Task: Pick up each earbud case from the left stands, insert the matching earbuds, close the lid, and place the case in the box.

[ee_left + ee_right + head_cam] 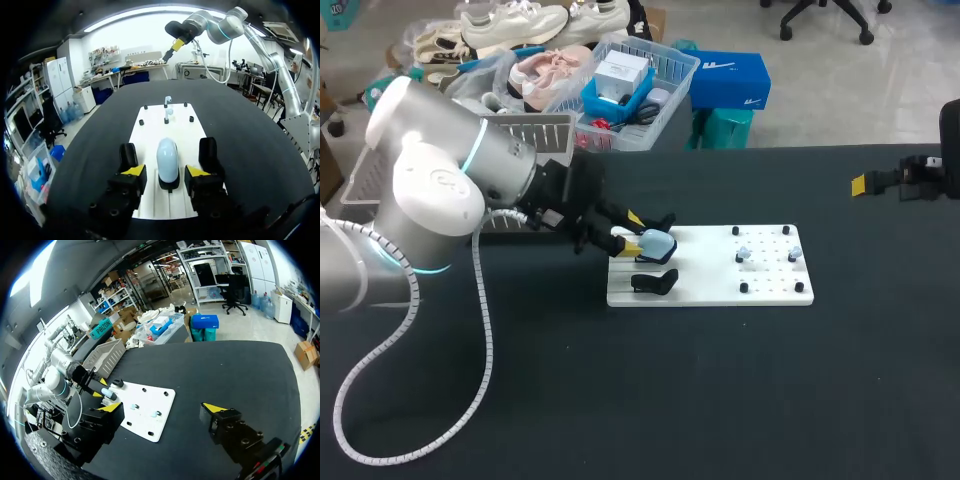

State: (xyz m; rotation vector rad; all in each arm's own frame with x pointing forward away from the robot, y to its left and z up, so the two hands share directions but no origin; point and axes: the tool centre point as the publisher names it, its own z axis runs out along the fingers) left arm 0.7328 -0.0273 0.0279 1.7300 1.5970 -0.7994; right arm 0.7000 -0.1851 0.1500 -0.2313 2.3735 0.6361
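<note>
- Head view: left gripper (638, 240) closed on the light blue earbud case (658, 243) between its yellow tips.
- Empty black stand (655, 282) just beside the gripper. Two small earbuds (743, 253) farther ahead on the white board (710, 292), among black pegs (736, 231).
- Grey basket (535, 128) behind the gripper, maybe the box for the case. Partly hidden by the left arm (440, 190).
- Stand under the case hidden by the case and fingers.
- Left wrist view: left gripper (165, 172) just closed. Finger on each side of the earbud case (167, 157), touching it.
- Case upright on its stand, right in the middle between the fingers.
- Earbuds (168, 102) far ahead, too tiny to tell apart. Hard to tell if the lid is open or shut.
- Could go wrong: one finger pressing harder would push the case sideways and tip it off. The smooth round shell might also slip out on the lift.
- Right wrist view: right gripper (164, 412) wide open and holding nothing, over the bare black table (240, 370).
- White board (150, 427) just ahead of one finger. Earbud case (106, 391) well ahead, very small here.
- Could go wrong: a bump between both arms over the same small board.
</note>
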